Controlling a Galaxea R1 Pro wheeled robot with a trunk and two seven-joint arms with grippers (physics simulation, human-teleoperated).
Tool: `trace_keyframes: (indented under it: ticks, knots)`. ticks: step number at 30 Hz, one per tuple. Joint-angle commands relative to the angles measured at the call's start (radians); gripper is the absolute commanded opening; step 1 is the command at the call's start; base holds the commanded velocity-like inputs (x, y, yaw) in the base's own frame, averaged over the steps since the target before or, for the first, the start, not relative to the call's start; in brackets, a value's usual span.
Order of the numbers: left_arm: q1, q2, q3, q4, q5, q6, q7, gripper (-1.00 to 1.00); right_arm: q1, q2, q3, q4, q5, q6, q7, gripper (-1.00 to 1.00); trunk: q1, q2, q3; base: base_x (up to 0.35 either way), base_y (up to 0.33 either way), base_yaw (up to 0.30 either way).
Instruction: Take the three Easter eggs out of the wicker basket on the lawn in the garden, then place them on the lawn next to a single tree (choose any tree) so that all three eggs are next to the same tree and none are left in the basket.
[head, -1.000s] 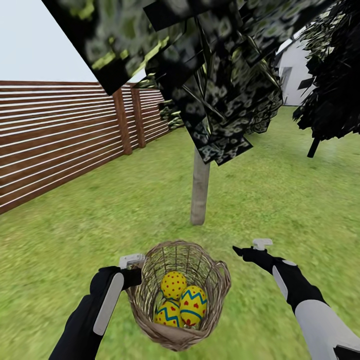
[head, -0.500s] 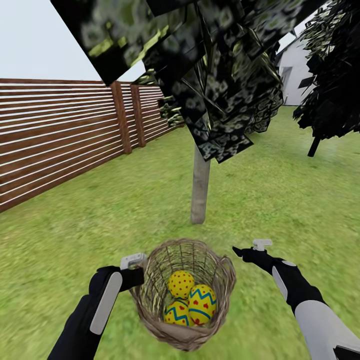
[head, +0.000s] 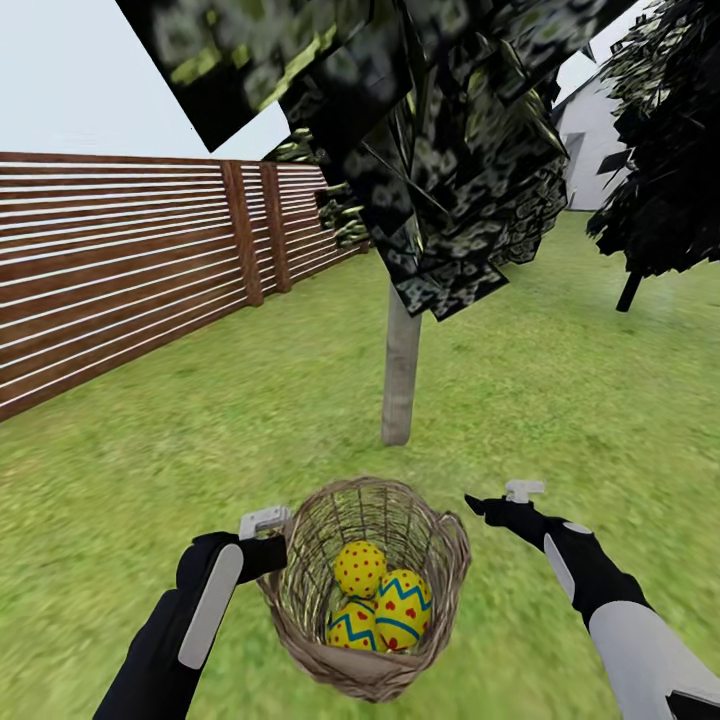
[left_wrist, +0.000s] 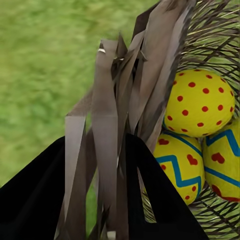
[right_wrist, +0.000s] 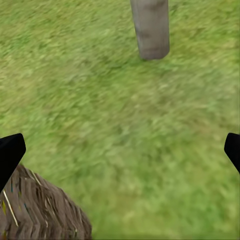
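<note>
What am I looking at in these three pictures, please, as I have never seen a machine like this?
It is a simulated two-armed robot in a garden. The large picture looks down from its head; the other two come from cameras at each wrist. Its left claw is shut on the rim of a wicker basket with three yellow Easter eggs inside. The left wrist camera shows that rim pinched between the dark fingers. The right claw is open and holds nothing. Ahead, a tree stands on the lawn, with a wooden fence at the left.

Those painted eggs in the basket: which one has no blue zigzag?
The topmost egg, farthest back in the wicker basket: it shows only red dots. The other two eggs have blue zigzags with red hearts.
</note>
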Motion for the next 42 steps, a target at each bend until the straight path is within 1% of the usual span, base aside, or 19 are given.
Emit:
trace_keyframes:
  ticks: [1,21,29,31,32,33,36,38,40,41,42]
  knots:
    - [-0.001,0.000,-0.001,-0.001,0.025,-0.002,0.011,-1.00,-0.001,0.001,-0.007,-0.001,0.007,0.006,0.008,1.00,0.004,-0.008,-0.004,0.000,0.000,0.000]
    - [-0.001,0.000,-0.001,0.001,0.025,-0.002,0.011,-1.00,0.004,0.004,-0.008,-0.012,0.007,0.003,0.005,1.00,0.081,-0.148,-0.067,0.000,0.000,0.000]
    - [-0.001,0.001,0.001,0.001,0.025,-0.002,0.011,-1.00,0.004,-0.005,-0.013,-0.012,0.005,-0.004,0.000,1.00,0.111,-0.204,-0.103,0.000,0.000,0.000]
    - [-0.001,0.001,0.001,0.001,0.025,-0.002,0.011,-1.00,0.004,-0.005,-0.013,-0.004,0.005,-0.057,-0.008,1.00,0.119,-0.218,-0.113,0.000,0.000,0.000]
    - [-0.001,0.002,0.002,0.001,0.025,-0.002,0.011,-1.00,0.004,-0.004,-0.012,-0.001,0.005,-0.079,-0.036,1.00,0.123,-0.225,-0.117,0.000,0.000,0.000]
    - [-0.001,0.003,0.002,0.001,0.025,-0.002,0.010,-1.00,0.004,-0.004,-0.011,0.000,0.005,-0.086,-0.061,1.00,0.127,-0.232,-0.122,0.000,0.000,0.000]
    - [-0.001,0.003,0.002,0.001,0.025,-0.002,0.011,-1.00,0.004,-0.004,-0.011,0.003,0.005,-0.092,-0.085,1.00,0.138,-0.253,-0.136,0.000,0.000,0.000]
    - [-0.001,0.003,0.002,0.001,0.025,-0.002,0.011,-1.00,0.004,-0.004,-0.012,0.005,0.005,-0.104,-0.115,1.00,0.146,-0.267,-0.146,0.000,0.000,0.000]
    - [-0.001,0.003,0.002,0.001,0.025,-0.002,0.011,-1.00,0.005,-0.004,-0.011,0.039,0.004,-0.203,-0.146,1.00,0.153,-0.281,-0.155,0.000,0.000,0.000]
    - [-0.001,0.003,0.002,0.001,0.025,-0.002,0.011,-1.00,0.004,-0.003,-0.011,0.076,0.005,-0.242,-0.169,1.00,0.157,-0.288,-0.160,0.000,0.000,0.000]
    - [-0.001,0.003,0.002,0.001,0.025,-0.002,0.011,-1.00,0.004,-0.003,-0.011,0.099,0.006,-0.258,-0.183,1.00,0.161,-0.295,-0.165,0.000,0.000,0.000]
